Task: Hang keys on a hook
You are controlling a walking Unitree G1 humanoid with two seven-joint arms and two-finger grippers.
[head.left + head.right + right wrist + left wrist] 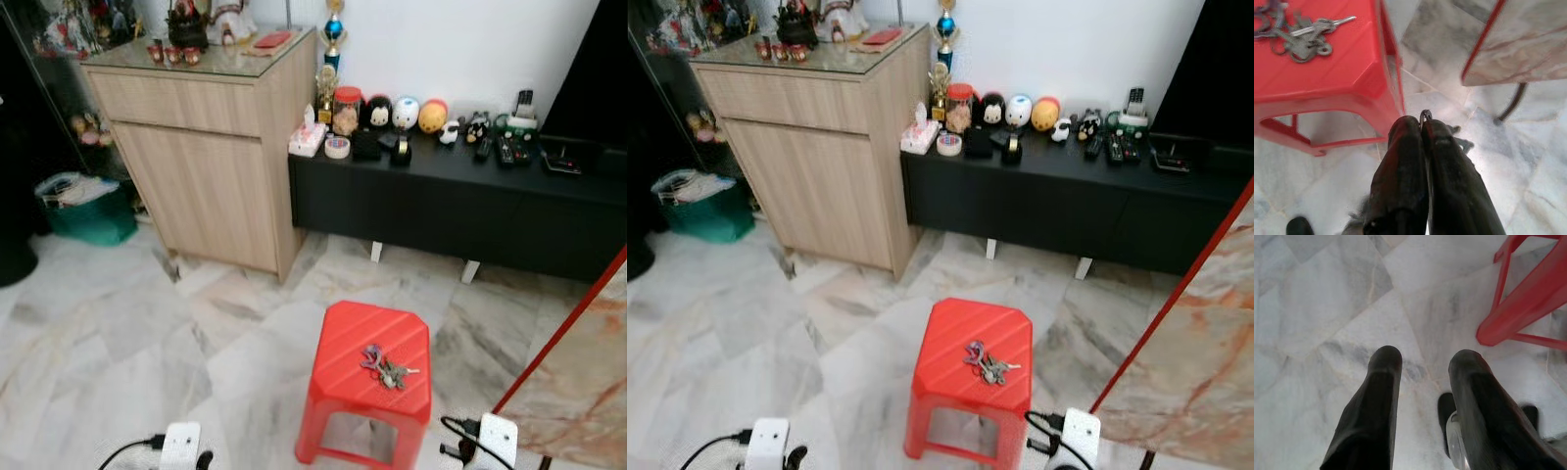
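Both eye views look forward and down from head height at the marble floor [118, 333]. They share the red stool [372, 377], the wooden cabinet [211, 147] and the black low cabinet [1068, 211], with a slight sideways offset between the two.

The left wrist view looks steeply down along the left end effector [1422, 369], well above the floor, with one stool leg at its edge.

The right wrist view looks down along the right end effector [1420, 125], close to the stool. It shares the stool top and the keys [1300, 36] with the eye views.
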